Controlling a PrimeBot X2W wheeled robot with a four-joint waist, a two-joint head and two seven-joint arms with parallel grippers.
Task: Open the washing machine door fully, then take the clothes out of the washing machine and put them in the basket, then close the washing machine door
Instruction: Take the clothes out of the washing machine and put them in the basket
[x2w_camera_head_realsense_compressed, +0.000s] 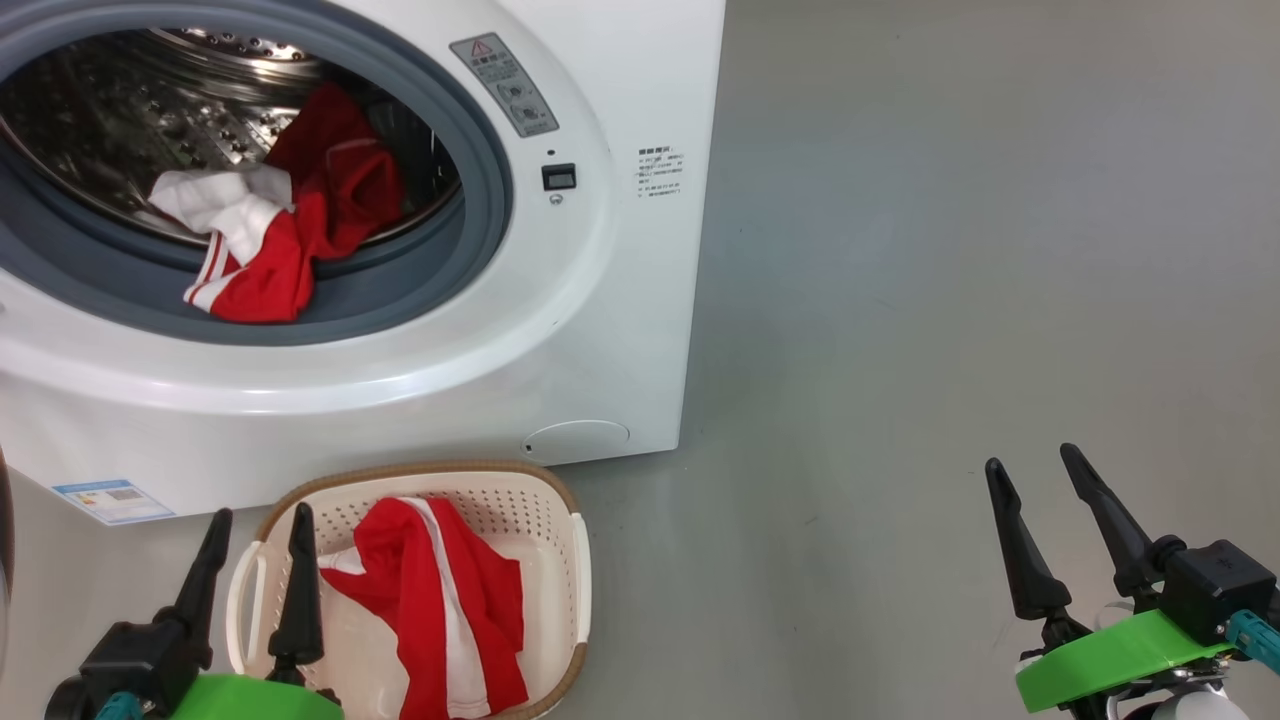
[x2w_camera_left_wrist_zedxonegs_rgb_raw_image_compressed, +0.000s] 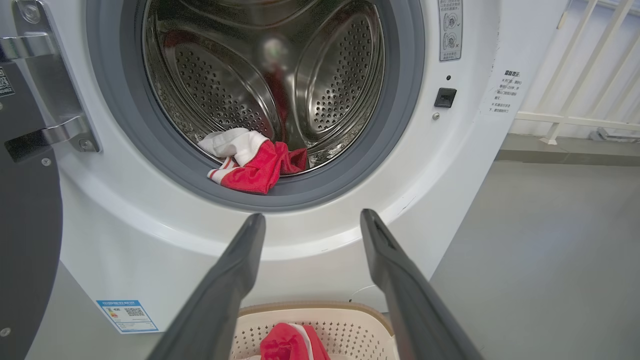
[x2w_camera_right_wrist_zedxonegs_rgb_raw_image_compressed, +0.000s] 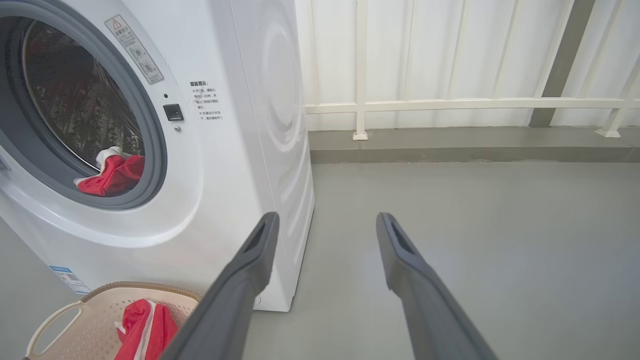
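Some of the clothes (x2w_camera_head_realsense_compressed: 290, 230) are lodged at the mouth of the washing machine (x2w_camera_head_realsense_compressed: 600, 250), draped over its seal (x2w_camera_head_realsense_compressed: 400, 300). The basket (x2w_camera_head_realsense_compressed: 500, 515) is set on the floor (x2w_camera_head_realsense_compressed: 900, 300) just before the machine, another garment (x2w_camera_head_realsense_compressed: 440, 600) laid inside. The washing machine door (x2w_camera_left_wrist_zedxonegs_rgb_raw_image_compressed: 25, 225) is swung open at the machine's left. The left gripper (x2w_camera_head_realsense_compressed: 261, 510) is held before the basket, the right gripper (x2w_camera_head_realsense_compressed: 1030, 455) well to the machine's right. A railing (x2w_camera_right_wrist_zedxonegs_rgb_raw_image_compressed: 450, 104) is seen behind the machine.
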